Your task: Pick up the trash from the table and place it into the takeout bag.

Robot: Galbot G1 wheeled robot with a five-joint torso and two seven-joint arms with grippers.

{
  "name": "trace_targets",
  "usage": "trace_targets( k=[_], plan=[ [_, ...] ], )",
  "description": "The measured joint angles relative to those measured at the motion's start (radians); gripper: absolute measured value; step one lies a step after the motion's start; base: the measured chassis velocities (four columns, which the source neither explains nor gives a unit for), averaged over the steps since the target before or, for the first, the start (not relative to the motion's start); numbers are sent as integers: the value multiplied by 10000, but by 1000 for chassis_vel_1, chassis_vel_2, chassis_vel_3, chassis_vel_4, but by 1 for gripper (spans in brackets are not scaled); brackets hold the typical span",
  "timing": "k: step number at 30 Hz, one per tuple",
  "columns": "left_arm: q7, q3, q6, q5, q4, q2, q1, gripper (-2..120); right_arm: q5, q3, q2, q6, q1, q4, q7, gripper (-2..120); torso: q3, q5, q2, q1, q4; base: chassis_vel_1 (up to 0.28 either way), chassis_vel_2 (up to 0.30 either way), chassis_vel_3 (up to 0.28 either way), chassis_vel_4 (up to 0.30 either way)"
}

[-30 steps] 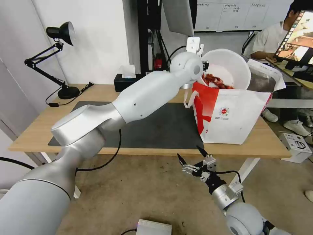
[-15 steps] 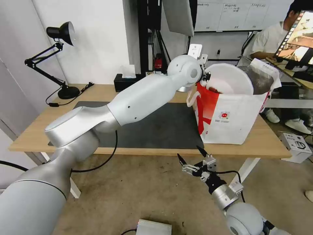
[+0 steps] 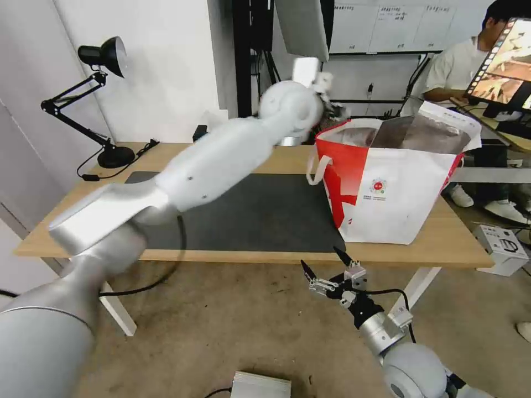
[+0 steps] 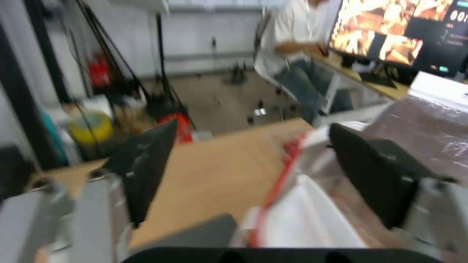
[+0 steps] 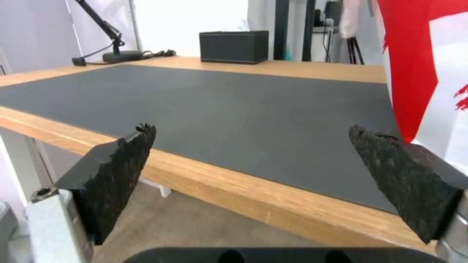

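At my one o'clock stands the large white-and-red foil-lined takeout bag (image 3: 394, 182), my left claw (image 4: 253, 171) spread wide, gripping nothing.

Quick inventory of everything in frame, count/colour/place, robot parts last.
takeout bag: 1, white with red side, foil lined, right end of the table
table: 1, light wood, white legs
mat: 1, dark grey, on the table, left of the bag
tissue box: 1, black, back edge of the table
desk lamp: 1, black, back left corner of the table
small box: 1, white, floor at right
left gripper: open, empty, by the bag's back-left rim
right gripper: open, empty, low before the table's front edge
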Motion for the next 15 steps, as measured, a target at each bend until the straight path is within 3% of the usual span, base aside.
trace_targets(
  k=[1,2,4,5,7,8,11,12,15],
  plan=[
    [145,96,-262,470,-420,448,118,93,0,0,0,0,0,-1,0,100,0,-1,0,0,2,0,0,0,0],
    [145,96,-262,470,-420,448,118,93,0,0,0,0,0,-1,0,100,0,-1,0,0,2,0,0,0,0],
    [590,222,-735,1266,-1264,1535,434,99,0,0,0,0,0,0,0,100,0,-2,0,0,-2,0,0,0,0],
    [590,222,-735,1266,-1264,1535,434,99,0,0,0,0,0,0,0,100,0,-2,0,0,-2,0,0,0,0],
    [835,125,-950,1377,-1935,2554,842,100,0,0,0,0,0,0,0,100,0,-2,0,-1,-1,0,0,0,0],
    [835,125,-950,1377,-1935,2554,842,100,0,0,0,0,0,0,0,100,0,-2,0,-1,-1,0,0,0,0],
    [1461,-523,-1385,1956,-2712,4114,2002,100,0,1,0,0,0,0,0,100,0,-4,0,-1,0,0,0,0,0],
    [1461,-523,-1385,1956,-2712,4114,2002,100,0,1,0,0,0,0,0,100,0,-4,0,-1,0,0,0,0,0],
    [1929,-1540,-1606,2181,-3291,5142,3450,100,0,1,0,0,1,0,-1,100,0,-3,-1,0,0,0,0,0,0]
  ],
)
